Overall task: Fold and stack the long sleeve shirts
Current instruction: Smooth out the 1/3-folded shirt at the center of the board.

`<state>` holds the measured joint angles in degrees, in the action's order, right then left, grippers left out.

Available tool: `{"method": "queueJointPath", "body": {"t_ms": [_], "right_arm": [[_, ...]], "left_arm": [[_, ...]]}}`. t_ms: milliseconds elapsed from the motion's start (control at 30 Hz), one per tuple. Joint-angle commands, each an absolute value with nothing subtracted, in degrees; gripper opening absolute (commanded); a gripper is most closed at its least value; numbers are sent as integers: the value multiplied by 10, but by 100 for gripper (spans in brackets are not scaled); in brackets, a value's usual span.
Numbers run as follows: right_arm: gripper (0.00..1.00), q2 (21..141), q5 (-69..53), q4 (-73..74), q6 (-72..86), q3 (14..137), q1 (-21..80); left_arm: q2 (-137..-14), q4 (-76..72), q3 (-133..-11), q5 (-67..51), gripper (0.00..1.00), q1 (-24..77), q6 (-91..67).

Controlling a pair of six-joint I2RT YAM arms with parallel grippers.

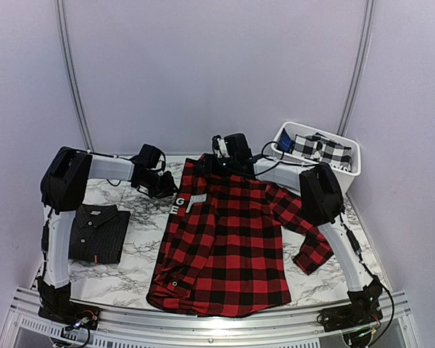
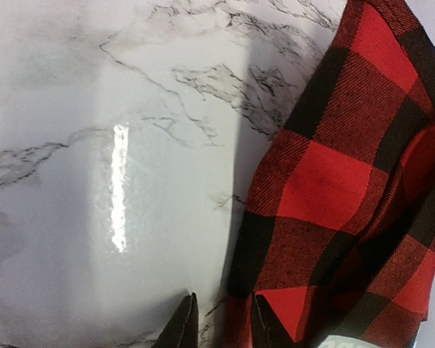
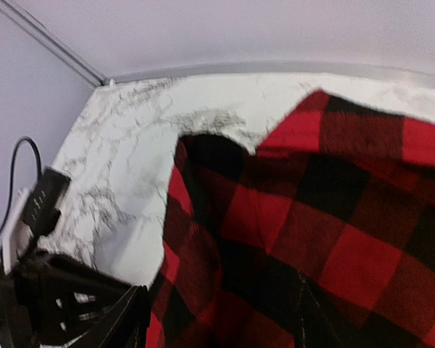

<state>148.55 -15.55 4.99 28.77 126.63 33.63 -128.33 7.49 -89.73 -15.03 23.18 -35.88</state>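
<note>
The red-and-black flannel shirt lies spread flat in the middle of the table, collar at the far end, its right sleeve stretched toward the right arm. The black pinstriped shirt lies folded at the left, a small red tag on its near edge. My left gripper is low at the flannel's far left edge; in the left wrist view the gripper is open, its jaws straddling the flannel's edge. My right gripper is over the collar; in the right wrist view it is partly open above the flannel.
A white basket at the back right holds black-and-white checked cloth. The marble table shows between the two shirts. Grey walls enclose the table on three sides. My left arm's wrist and cable show in the right wrist view.
</note>
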Motion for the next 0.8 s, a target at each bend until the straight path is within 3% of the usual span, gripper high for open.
{"method": "queueJointPath", "body": {"t_ms": [0,300,500,767], "right_arm": [[62,1382,-126,94,238,1176,338],[43,1183,-118,25,227,864,340],[41,1118,-109,6,226,763,351],[41,1088,-99,4,227,718,371]], "left_arm": [[-1226,85,-872,-146,28,217,-335],[-1149,86,-805,-178,28,261,-318],[-1163,91,-796,-156,34,302,-312],[-1235,118,-866,-108,39,317,-297]]}}
